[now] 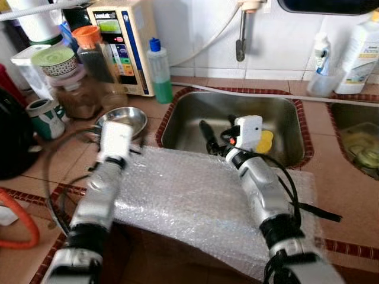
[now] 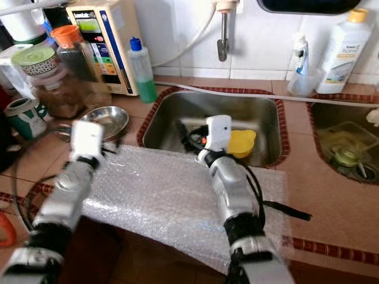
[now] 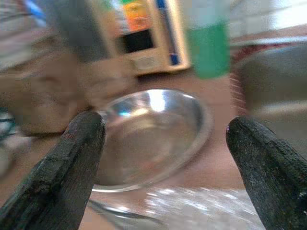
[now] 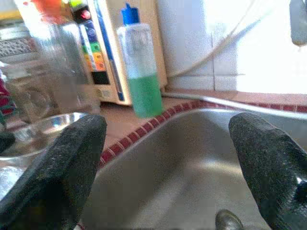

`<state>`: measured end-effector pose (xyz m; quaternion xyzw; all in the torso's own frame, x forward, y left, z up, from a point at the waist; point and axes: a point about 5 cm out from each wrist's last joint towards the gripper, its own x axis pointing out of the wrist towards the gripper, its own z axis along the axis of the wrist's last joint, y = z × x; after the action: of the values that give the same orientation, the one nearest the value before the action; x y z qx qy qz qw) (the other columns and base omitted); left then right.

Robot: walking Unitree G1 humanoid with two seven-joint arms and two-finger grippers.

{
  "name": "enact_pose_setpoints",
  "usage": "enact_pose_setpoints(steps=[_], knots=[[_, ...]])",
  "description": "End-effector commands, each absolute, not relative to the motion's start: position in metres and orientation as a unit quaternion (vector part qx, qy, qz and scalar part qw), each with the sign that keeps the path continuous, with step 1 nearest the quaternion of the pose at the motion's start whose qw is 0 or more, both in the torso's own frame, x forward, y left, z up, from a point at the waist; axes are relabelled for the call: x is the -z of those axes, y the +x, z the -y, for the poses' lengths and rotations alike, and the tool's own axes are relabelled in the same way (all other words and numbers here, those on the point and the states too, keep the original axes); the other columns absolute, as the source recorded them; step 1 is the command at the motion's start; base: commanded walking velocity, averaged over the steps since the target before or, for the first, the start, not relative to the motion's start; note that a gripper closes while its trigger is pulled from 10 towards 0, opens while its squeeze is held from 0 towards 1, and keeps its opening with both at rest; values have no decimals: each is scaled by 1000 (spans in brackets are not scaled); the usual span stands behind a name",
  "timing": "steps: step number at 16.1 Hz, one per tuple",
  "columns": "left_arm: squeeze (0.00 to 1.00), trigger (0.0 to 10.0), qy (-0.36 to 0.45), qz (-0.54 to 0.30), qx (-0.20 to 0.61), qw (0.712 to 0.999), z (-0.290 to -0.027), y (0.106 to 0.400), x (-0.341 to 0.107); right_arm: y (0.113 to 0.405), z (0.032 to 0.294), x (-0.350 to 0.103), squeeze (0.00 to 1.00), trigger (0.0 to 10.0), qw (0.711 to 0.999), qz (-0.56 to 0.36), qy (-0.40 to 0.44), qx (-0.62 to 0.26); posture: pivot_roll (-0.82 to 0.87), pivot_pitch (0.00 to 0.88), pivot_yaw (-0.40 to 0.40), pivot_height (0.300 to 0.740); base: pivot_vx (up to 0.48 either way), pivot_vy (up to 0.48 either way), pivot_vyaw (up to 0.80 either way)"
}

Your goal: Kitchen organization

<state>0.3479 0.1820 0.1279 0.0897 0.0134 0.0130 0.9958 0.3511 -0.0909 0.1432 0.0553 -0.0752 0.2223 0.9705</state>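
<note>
A sheet of bubble wrap (image 1: 183, 189) lies across the counter in front of the steel sink (image 1: 195, 112), and both my arms rest over it. My left gripper (image 3: 165, 129) is open, pointing at an empty steel bowl (image 1: 122, 120) on the counter left of the sink; the bowl (image 3: 148, 134) shows between its fingers, untouched. My right gripper (image 4: 168, 143) is open too, its black fingers (image 2: 188, 137) reaching over the sink's near edge with nothing between them. A yellow object (image 1: 265, 141) lies in the sink beside the right wrist.
A green soap bottle (image 1: 159, 68) and a beige water purifier (image 1: 121, 41) stand behind the bowl. Jars (image 1: 71, 77) and a mug (image 1: 44, 115) crowd the left counter. A second sink (image 1: 358, 139) is at the right, with bottles (image 1: 361, 50) behind it. A tap (image 1: 241, 35) hangs above.
</note>
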Motion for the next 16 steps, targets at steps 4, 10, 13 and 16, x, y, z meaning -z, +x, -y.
enact_pose_setpoints(steps=[4, 10, 13, 16], knots=[[0, 10000, 32, -67, -112, 991, -211, 352, -119, 340, 91, -148, 1000, 10000, 964, 82, 39, -249, 31, 0, 125, 740, 0, 0, 0], [0, 10000, -26, -104, -150, 983, -212, 352, -109, 332, 98, -153, 1000, 10000, 965, 73, 39, -248, 19, 4, 125, 740, 0, 0, 0], [0, 10000, -36, -109, -176, 978, -214, 348, -106, 330, 98, -153, 1000, 10000, 966, 69, 38, -246, 22, 7, 126, 740, 0, 0, 0], [0, 10000, -45, -129, -184, 973, -211, 343, -99, 328, 99, -153, 1000, 10000, 967, 59, 37, -245, 21, 7, 118, 740, 0, 0, 0]])
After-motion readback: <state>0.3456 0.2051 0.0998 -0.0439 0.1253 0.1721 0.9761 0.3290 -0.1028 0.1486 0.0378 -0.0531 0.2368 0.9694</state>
